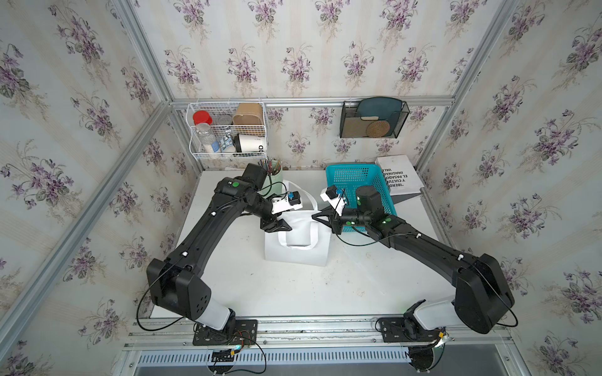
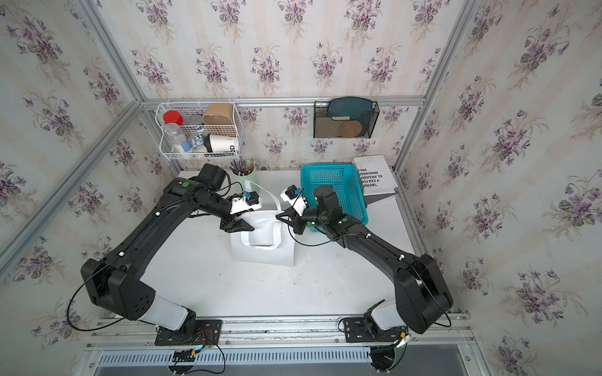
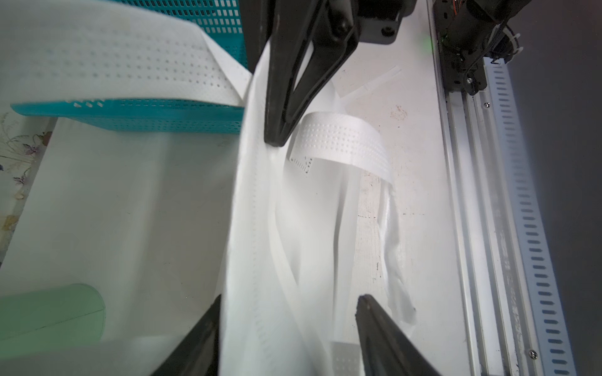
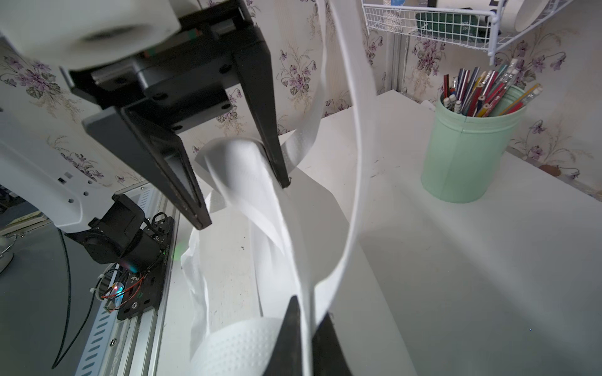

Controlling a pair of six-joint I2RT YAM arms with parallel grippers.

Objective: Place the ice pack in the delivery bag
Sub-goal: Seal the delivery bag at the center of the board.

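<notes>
The white bag (image 1: 294, 252) stands on the table (image 1: 260, 293) between the two arms, just beside the turquoise basket (image 1: 355, 169). The right gripper (image 1: 316, 217) is clenched on the bag's top edge. The left gripper (image 1: 282, 227) is released, its fingers spread either side of the opposite edge.

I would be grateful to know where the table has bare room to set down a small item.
The widest bare patch of table lies between the delivery bag and the front rail, flanked by the left arm and right arm. The back is crowded: the pencil cup, turquoise basket and book, with the left end effector and right end effector at the bag's mouth.
</notes>
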